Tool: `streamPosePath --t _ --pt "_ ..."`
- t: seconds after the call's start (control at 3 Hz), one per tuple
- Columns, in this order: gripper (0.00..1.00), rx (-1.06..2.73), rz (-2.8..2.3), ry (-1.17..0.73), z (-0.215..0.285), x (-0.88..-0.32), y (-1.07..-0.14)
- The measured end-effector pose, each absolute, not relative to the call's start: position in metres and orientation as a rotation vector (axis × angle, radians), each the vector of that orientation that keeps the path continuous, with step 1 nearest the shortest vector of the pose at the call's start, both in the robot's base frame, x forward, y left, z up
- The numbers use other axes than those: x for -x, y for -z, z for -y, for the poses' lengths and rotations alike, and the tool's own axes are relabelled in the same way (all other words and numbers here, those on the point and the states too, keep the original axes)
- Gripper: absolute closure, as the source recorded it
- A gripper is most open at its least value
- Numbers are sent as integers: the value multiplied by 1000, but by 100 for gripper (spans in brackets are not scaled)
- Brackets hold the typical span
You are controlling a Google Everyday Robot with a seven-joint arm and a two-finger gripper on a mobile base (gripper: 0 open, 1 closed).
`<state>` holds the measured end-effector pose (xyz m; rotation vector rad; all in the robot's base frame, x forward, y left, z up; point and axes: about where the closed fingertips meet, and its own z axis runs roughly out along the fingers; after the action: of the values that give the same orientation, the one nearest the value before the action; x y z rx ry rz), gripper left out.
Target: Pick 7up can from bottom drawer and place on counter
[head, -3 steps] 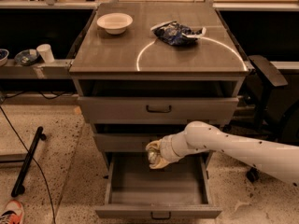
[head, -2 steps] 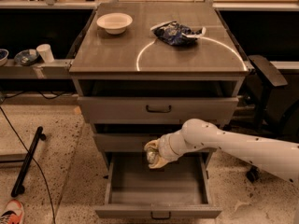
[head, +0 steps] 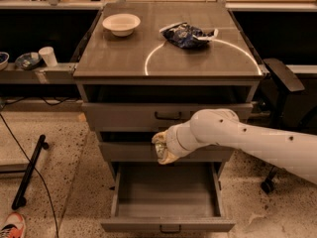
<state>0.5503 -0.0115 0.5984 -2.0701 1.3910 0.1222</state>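
The bottom drawer (head: 168,225) is pulled open at the foot of the cabinet, and its grey inside shows nothing in it. My gripper (head: 161,150) hangs above it, in front of the middle drawer's front. It is shut on a small pale can, the 7up can (head: 159,148), which is partly hidden by the fingers. My white arm reaches in from the right. The counter (head: 124,58) is the grey-brown cabinet top with a thin white circle, well above the gripper.
A white bowl (head: 121,23) and a dark blue snack bag (head: 187,34) lie on the counter. The top drawer (head: 166,115) is slightly open. A dark chair (head: 282,78) stands at the right. A black pole (head: 29,170) and cable lie on the floor at the left.
My gripper has risen with the can from just over the open bottom drawer to the level of the middle drawer's front, and moved slightly left.
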Motion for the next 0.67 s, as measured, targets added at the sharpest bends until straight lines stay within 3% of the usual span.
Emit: streamPosePath --t 0.67 --pt "100 1966 -1336 -18 14 -569 -739"
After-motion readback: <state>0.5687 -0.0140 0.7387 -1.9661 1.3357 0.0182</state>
